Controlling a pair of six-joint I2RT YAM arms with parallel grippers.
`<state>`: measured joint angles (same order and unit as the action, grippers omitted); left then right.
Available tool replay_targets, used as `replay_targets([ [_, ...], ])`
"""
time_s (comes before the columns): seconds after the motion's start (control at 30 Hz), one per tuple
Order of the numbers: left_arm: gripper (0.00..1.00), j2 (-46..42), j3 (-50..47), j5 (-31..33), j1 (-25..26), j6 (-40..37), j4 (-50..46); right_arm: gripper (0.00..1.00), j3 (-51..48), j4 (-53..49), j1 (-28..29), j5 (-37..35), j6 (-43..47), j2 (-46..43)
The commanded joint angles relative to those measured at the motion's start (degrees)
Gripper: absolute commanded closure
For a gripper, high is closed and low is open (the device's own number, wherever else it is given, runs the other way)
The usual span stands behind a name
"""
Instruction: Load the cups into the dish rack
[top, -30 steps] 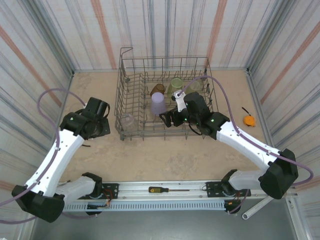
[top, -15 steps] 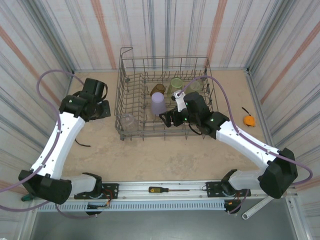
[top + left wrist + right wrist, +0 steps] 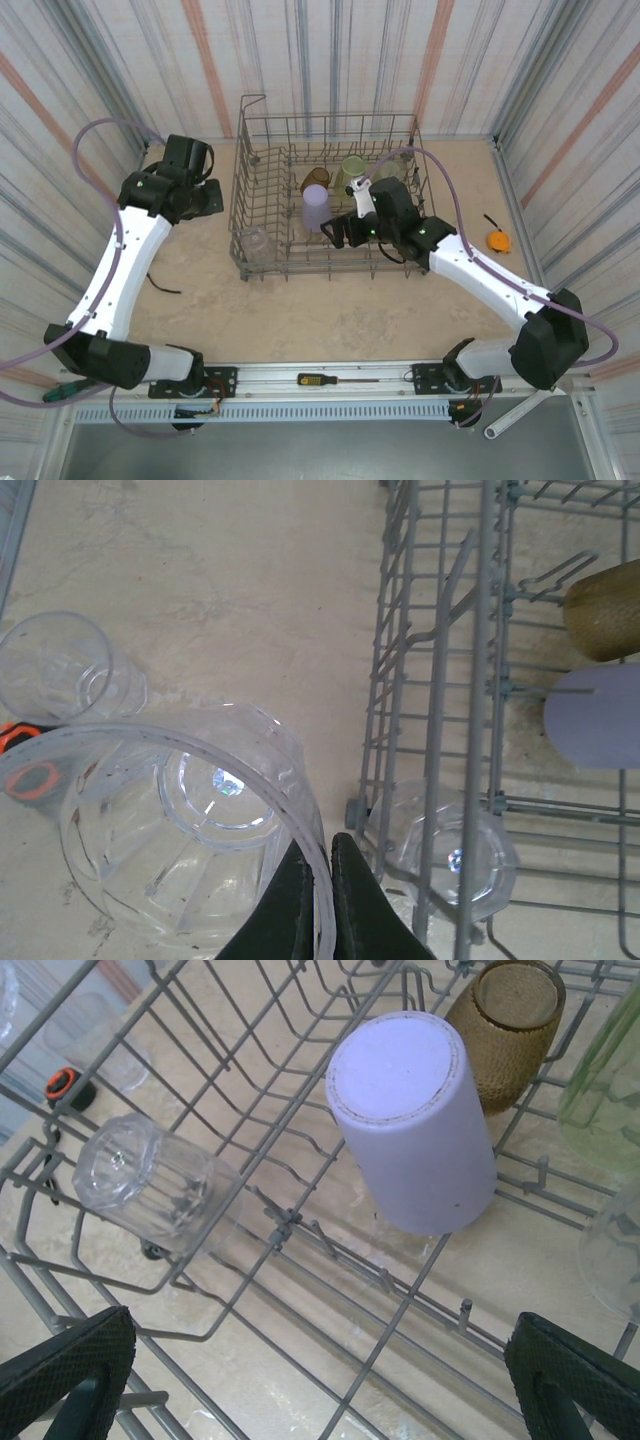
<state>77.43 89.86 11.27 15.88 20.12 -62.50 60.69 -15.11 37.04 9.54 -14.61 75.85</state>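
On a beige table (image 3: 330,310) walled by striped panels (image 3: 350,50), the grey wire dish rack (image 3: 330,120) holds an upturned lavender cup (image 3: 316,207), an amber cup (image 3: 316,180), a green cup (image 3: 354,168) and a clear cup (image 3: 254,243) in its near-left corner. Beside the rack, the left gripper (image 3: 320,900) pinches the rim of a clear tumbler (image 3: 180,830). Above the rack, the right gripper (image 3: 320,1370) hangs spread wide.

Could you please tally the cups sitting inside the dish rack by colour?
Lavender cup: 1
Amber cup: 1
Pale green cup: 1
Clear cups: 2
Total in the dish rack: 5
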Motion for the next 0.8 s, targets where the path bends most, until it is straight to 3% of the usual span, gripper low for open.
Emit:
replay_targets([
  [0.0,1.00,0.91,3.21,-2.27,-0.39,-0.96,2.33,0.01,1.63,-0.59,-1.31,2.38,-1.47,1.23],
  [0.43,1.00,1.86,9.69,-4.87,-0.33,-1.48,7.44,0.01,3.63,1.73,-3.80,7.89,-1.98,3.52],
  [0.77,1.00,-1.38,5.46,-11.45,-0.35,-1.58,18.80,0.01,6.58,4.15,-6.76,16.51,-6.04,5.23],
])
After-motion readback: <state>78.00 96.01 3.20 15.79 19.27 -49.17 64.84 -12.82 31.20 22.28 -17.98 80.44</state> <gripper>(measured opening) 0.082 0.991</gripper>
